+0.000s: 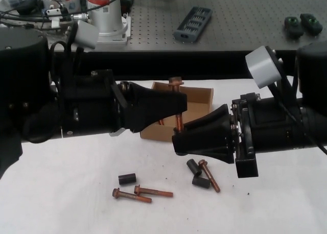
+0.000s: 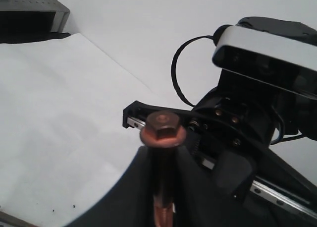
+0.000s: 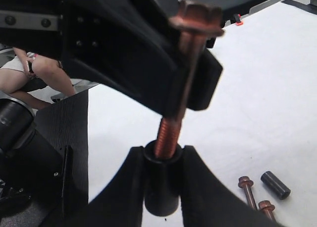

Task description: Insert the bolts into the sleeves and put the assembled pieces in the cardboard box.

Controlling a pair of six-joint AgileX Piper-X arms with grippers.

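Insertion is the step in hand. We see the left gripper [image 1: 173, 102] clenched on a bolt [image 3: 183, 88], head up and shaft upright, close by the cardboard box [image 1: 202, 98] on its near side. Beneath it the right gripper [image 1: 180, 141] grasps a sleeve [image 3: 161, 180], mouth upward. The bolt's threaded tip sits just inside that mouth, with most of the shaft outside.

We judge that the next move calls for pressing the bolt straight down the sleeve, or raising the sleeve to meet it. The two must stay in line so the thread does not catch on the rim. After that, one gripper must let go while the other carries the pair over to the box.

On the white cloth [image 1: 61, 203], on the near side of the box, lie three loose bolts [image 1: 153, 192] and three loose sleeves [image 1: 127, 179]. So we reckon much of the task is left.
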